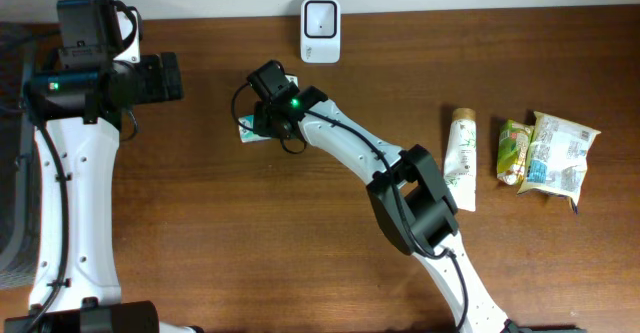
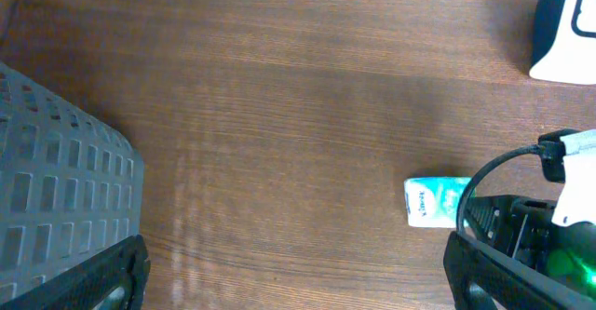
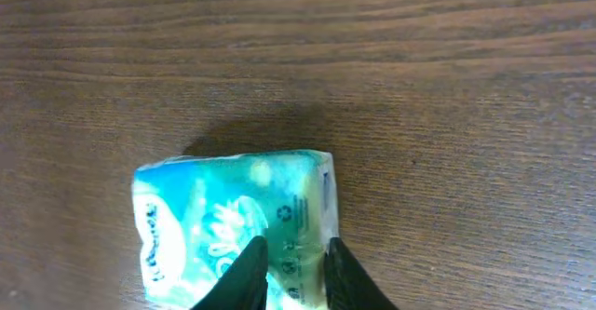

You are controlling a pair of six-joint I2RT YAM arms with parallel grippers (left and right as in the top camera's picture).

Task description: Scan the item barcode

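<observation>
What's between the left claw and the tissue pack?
Nothing, just bare table separating the left claw from the tissue pack; clearest in the overhead view, also the left wrist view.

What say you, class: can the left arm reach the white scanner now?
Probably yes: nothing stands between the open left gripper and the scanner, though the right gripper, on the tissue pack, sits close by.

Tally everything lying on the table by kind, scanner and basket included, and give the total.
Tissue pack: 1
Tube: 1
Snack packets, green and white: 2
Scanner: 1
Basket: 1
Total: 6
</observation>
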